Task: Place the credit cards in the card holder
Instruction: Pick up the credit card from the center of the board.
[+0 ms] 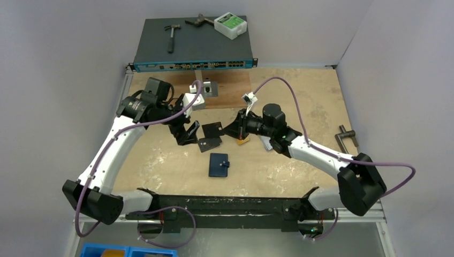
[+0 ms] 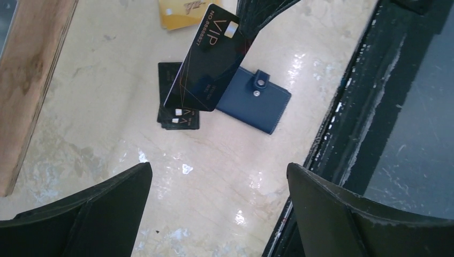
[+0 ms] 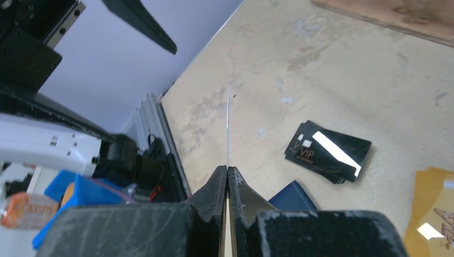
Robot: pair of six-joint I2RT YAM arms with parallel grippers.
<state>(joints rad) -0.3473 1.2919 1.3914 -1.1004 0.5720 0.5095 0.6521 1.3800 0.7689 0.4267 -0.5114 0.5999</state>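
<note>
We see a pale, scuffed tabletop (image 1: 300, 101) with both arms reaching over its middle, and we judge the task to be barely begun. The card holder (image 1: 219, 165), a dark blue wallet, lies flat on the tabletop nearer the arm bases than the cards. It is folded shut with its snap tab across the front, and no card is in it. The left claw (image 2: 219, 176) hangs above the tabletop with its two fingers spread wide and nothing between them. The right claw (image 3: 228, 174) is pinched tight on one black VIP card (image 2: 209, 59), held by an end in the air and tilted, above and just beside the holder; from the right wrist we see that card only as a thin edge rising from the closed fingertips. A small pile of black cards (image 2: 179, 115) lies on the tabletop just beside the holder, and a gold card (image 2: 179, 13) lies a little further off. As we read it, one card is lifted. What is left is opening the holder, sliding that card in, and then fetching each of the others.
</note>
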